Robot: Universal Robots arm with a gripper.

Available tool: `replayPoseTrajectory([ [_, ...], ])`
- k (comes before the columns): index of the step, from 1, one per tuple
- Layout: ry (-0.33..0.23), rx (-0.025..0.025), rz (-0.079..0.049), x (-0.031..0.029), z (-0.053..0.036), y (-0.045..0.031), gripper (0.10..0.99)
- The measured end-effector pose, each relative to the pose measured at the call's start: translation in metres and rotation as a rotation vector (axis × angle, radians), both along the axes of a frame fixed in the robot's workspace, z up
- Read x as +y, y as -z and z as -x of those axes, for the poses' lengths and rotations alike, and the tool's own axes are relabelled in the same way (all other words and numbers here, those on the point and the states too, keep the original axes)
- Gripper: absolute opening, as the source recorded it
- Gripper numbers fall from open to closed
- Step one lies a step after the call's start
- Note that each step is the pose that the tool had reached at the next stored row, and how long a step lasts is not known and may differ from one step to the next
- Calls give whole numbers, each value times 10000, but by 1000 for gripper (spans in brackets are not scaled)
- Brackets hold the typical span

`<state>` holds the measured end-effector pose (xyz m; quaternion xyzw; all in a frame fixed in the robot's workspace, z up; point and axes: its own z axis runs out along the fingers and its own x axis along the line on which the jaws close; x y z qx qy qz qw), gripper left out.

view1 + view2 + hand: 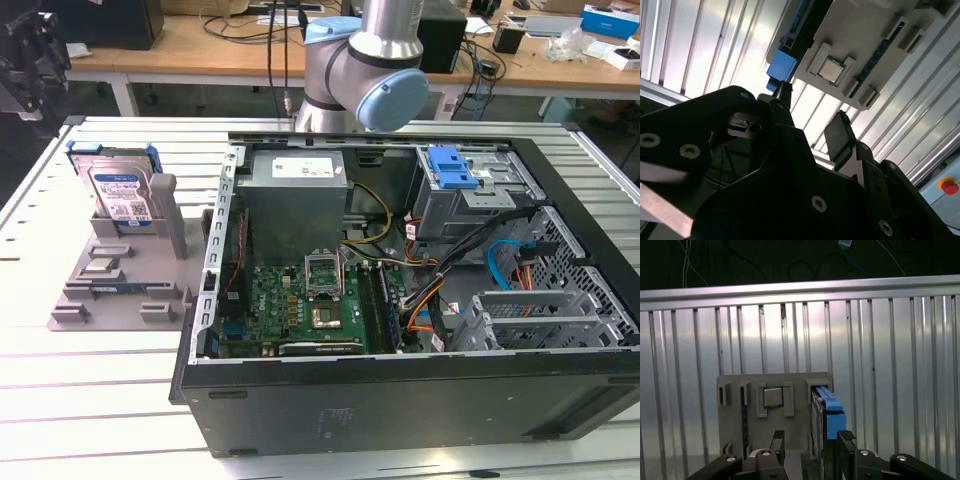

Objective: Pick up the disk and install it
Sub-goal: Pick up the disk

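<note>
The disk [118,190] stands upright in a slot of the grey holder [110,290] on the exterior view's left. It is silver with a white-and-blue label and a blue carrier. In both wrist views it appears edge-on as a blue strip [829,412] [782,65] at the holder's side. My gripper [30,60] hangs high above the table's far left corner, well apart from the disk. Its black fingers [846,442] stand open with nothing between them, and the disk lies far beyond the gap of the gripper [811,442] [812,120].
An open computer case [210,300] lies on the slatted metal table [100,400], holding a motherboard [300,305], a grey power-supply box [295,200] and a drive cage with a blue latch piece [450,165]. The holder also carries a processor chip [772,397]. A red button [950,186] sits off the table.
</note>
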<state>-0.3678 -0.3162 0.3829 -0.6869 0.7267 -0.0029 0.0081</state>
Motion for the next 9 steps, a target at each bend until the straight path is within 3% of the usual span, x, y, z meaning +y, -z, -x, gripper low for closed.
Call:
replayPoseTrajectory([
  [9,4,0,9,34,-46,51,541],
])
